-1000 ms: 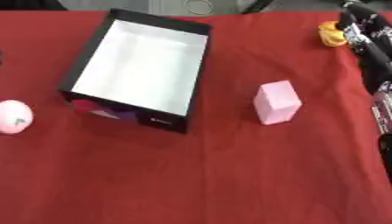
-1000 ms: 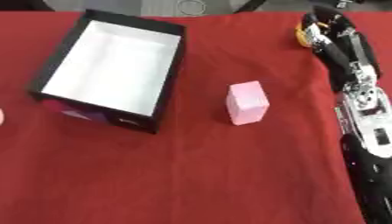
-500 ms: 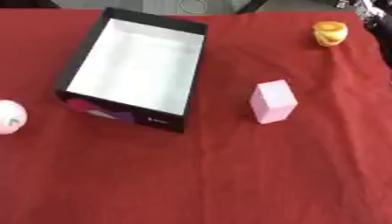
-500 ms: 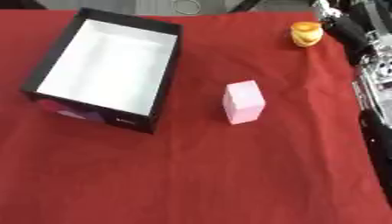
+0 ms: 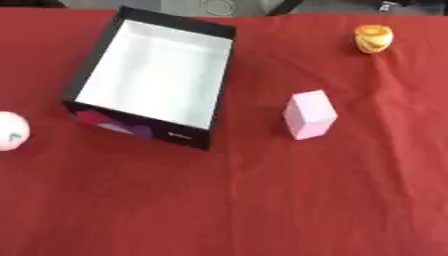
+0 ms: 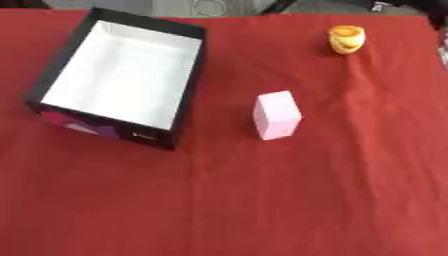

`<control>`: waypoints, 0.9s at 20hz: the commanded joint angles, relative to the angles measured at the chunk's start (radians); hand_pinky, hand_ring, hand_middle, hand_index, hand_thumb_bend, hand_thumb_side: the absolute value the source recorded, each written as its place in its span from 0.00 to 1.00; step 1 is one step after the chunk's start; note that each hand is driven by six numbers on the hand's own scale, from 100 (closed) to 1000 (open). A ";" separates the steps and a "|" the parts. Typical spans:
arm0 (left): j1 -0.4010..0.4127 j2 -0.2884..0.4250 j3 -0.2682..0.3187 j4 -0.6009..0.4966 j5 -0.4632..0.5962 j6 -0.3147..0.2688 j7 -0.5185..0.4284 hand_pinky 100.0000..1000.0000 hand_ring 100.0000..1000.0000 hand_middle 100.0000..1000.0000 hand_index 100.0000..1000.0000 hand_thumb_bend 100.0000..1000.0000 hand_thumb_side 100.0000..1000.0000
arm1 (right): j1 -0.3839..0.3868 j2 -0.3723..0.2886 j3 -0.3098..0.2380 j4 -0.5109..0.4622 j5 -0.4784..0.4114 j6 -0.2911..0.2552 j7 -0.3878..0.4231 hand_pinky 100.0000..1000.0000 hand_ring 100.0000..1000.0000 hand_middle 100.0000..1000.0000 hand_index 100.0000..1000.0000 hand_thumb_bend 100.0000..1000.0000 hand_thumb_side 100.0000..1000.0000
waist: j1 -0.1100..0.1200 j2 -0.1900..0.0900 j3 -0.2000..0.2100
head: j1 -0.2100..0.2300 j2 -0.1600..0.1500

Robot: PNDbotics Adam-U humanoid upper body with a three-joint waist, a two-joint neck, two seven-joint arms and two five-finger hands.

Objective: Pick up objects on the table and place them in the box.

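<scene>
A black box (image 5: 222,80) with a white inside sits open on the red tablecloth at the left, and nothing shows inside it. A pink block (image 5: 309,114) stands upright to its right, near the middle. A small orange and yellow object (image 5: 373,38) rests at the far right. A pale pink ball (image 5: 10,131) lies at the left edge, left of the box's near corner. Only a bit of the right hand shows, at the upper right edge of the right eye view.
The red cloth (image 5: 262,200) covers the whole table and runs out to the near edge. Grey floor and a dark shape (image 6: 394,5) show beyond the far edge.
The right arm, which stood along the right side by the orange object, has drawn almost out of both views. The objects have not moved.
</scene>
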 commanded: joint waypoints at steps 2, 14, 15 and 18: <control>-0.003 0.036 0.008 -0.014 -0.005 0.001 0.004 0.79 0.65 0.74 0.78 0.81 0.59 | -0.073 -0.088 0.029 0.138 0.121 -0.100 0.120 0.96 0.90 0.87 0.88 0.35 0.43 | -0.015 -0.044 -0.002 | -0.001 0.000; 0.010 0.050 0.008 -0.009 -0.006 0.004 0.005 0.79 0.64 0.74 0.78 0.81 0.59 | -0.214 -0.093 0.022 0.364 0.407 -0.358 0.536 0.95 0.92 0.88 0.88 0.46 0.34 | -0.025 -0.044 -0.018 | 0.011 0.000; 0.011 0.051 0.007 -0.008 -0.003 0.005 0.006 0.79 0.64 0.74 0.78 0.81 0.59 | -0.216 -0.094 0.023 0.365 0.419 -0.369 0.560 0.95 0.92 0.88 0.88 0.46 0.34 | -0.026 -0.043 -0.019 | 0.013 0.001; 0.012 0.053 0.006 -0.008 0.000 0.005 0.006 0.79 0.64 0.74 0.78 0.81 0.59 | -0.220 -0.096 0.024 0.367 0.458 -0.392 0.609 0.95 0.92 0.89 0.88 0.43 0.26 | -0.027 -0.042 -0.020 | 0.016 0.001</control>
